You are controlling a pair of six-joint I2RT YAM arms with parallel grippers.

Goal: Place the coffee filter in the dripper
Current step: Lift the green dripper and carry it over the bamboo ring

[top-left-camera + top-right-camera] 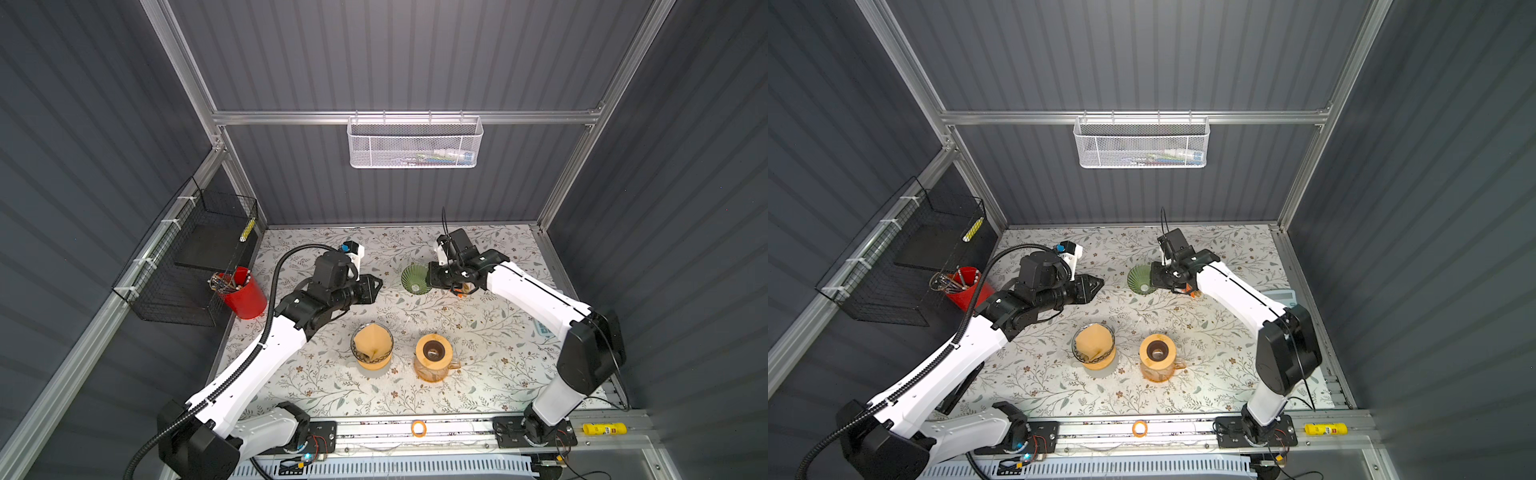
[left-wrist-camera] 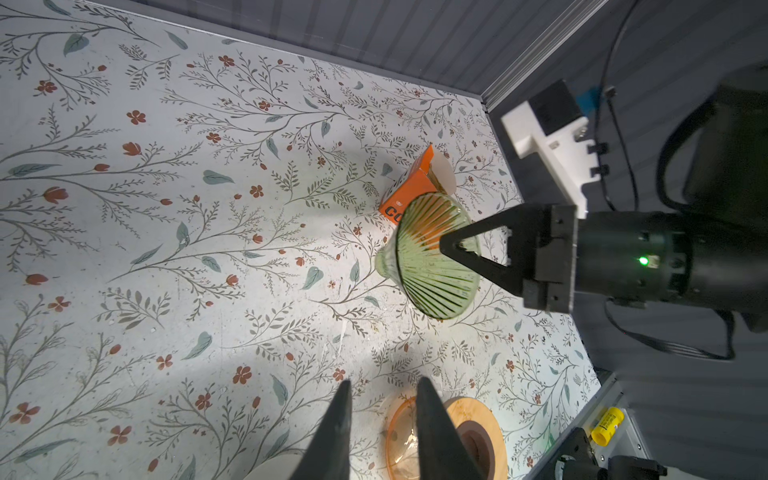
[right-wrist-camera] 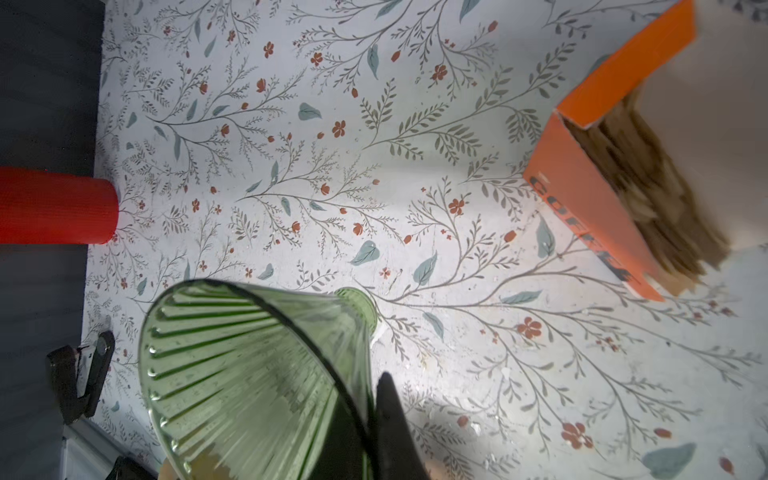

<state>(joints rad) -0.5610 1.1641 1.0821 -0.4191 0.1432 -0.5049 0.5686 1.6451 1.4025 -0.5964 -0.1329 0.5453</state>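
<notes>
Far left of the floral-patterned tabletop [image 1: 498, 365]: a red cylindrical cup [image 1: 243, 297] holding pens stood by the black wire rack [image 1: 183, 266].

My left gripper [image 2: 384, 380] hung above the table, left of centre. Its fingers stood a little apart with nothing between them, and it was near the dripper but touched nothing.

In front of it, toward the near edge, a clear glass vessel [image 1: 357, 353] sat upright with a tan paper cone [image 1: 372, 338] inside.

Right of centre at the back was the green ribbed glass dripper [image 1: 413, 278], tilted, with its wide mouth toward my right gripper and its narrow base pointing away. The wrist views show no filter inside it. I could not tell whether its base touched the table.

An amber glass jug with a round wooden lid [image 1: 432, 357] stood upright at the front, just right of the clear vessel.

My right gripper [image 2: 446, 245] was clamped on the dripper's rim. One finger [image 3: 390, 415] lay against the outside of the wall, and the other showed only dimly through the glass.

Just beyond it an orange cardboard box [image 3: 590, 199] lay on the table, open. The stack of brown paper coffee filters [image 3: 648, 195] was inside it, apart from the dripper.
</notes>
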